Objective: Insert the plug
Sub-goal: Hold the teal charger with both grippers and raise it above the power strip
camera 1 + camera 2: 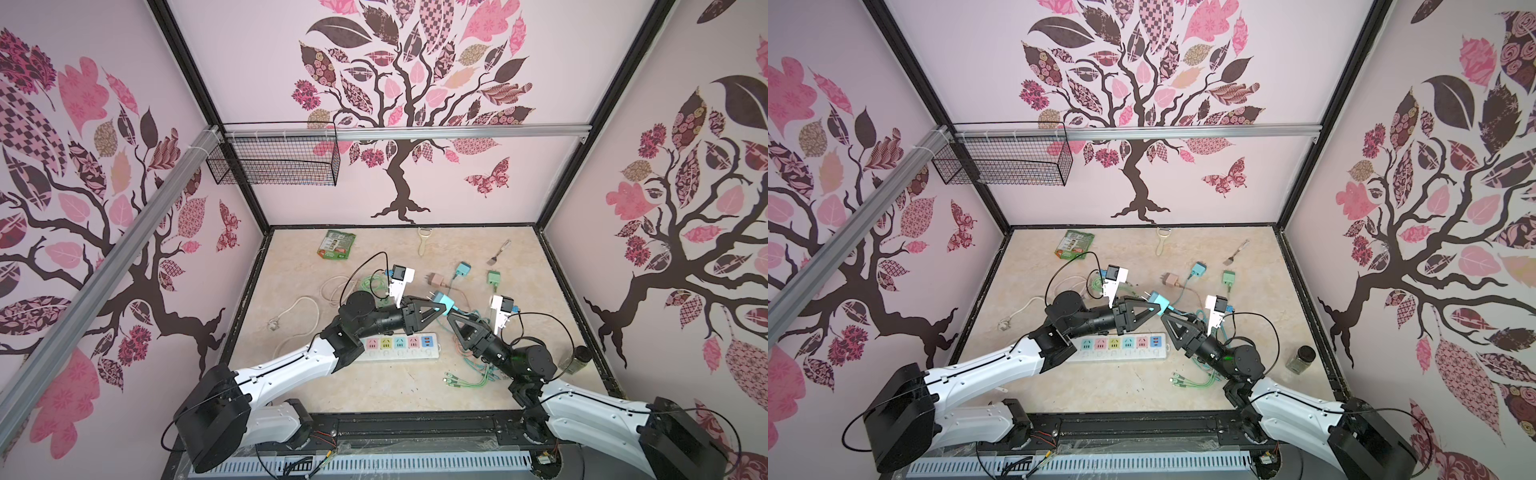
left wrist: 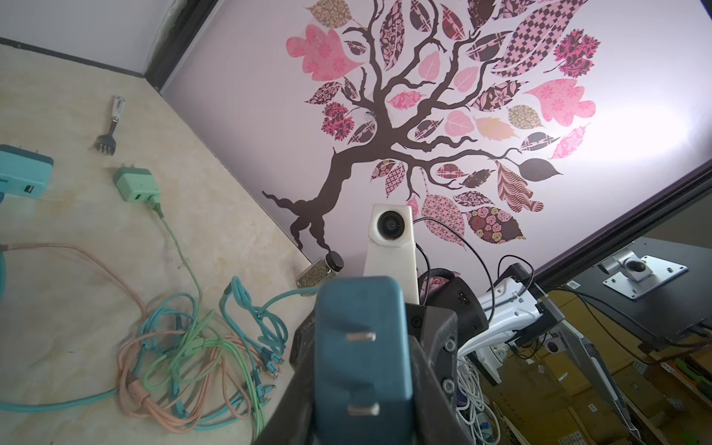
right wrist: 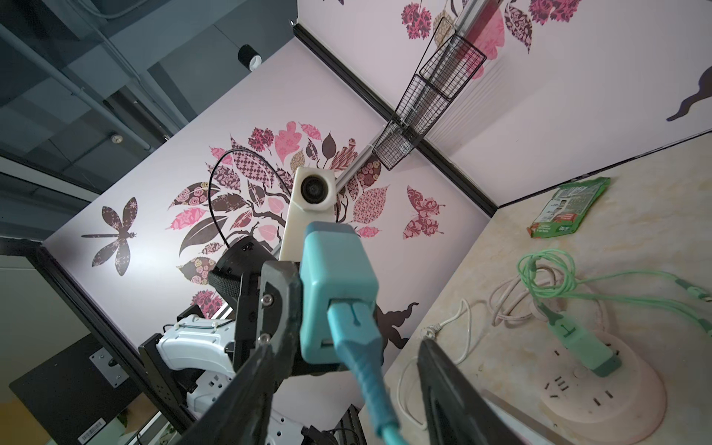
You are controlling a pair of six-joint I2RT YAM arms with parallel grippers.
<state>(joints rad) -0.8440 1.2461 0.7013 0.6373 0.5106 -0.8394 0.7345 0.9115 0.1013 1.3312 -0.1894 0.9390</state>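
Two robot arms meet in mid-air above a white power strip [image 1: 399,345] that lies on a marble-patterned bench [image 1: 374,395]. Between them is a teal plug [image 1: 446,300], a small boxy charger lifted clear of the bench, just behind and above the strip.

The left tool [image 1: 439,308] is clamped on the plug's sides. In the left wrist view, its two flat metal prongs [image 2: 362,336] face the camera, bare and unobstructed.

The right tool [image 1: 452,319] sits at the plug's rear end with its jaws apart. A teal cable [image 3: 358,370] leaves the back of the plug and runs down between them. One jaw may be brushing the plug body, though the angle makes that hard to confirm.

The plug looks light and rigid, a hard plastic shell with smooth faces that could slip or twist under a loose grip. The thin prongs would probably bend if pushed in off-line. The trailing cable is soft and may tug the plug sideways. The best hold is likely across the two broad flat faces near the middle, clear of both the prongs and the cable socket.

The strip's coloured sockets look unoccupied, so insertion is not yet done.
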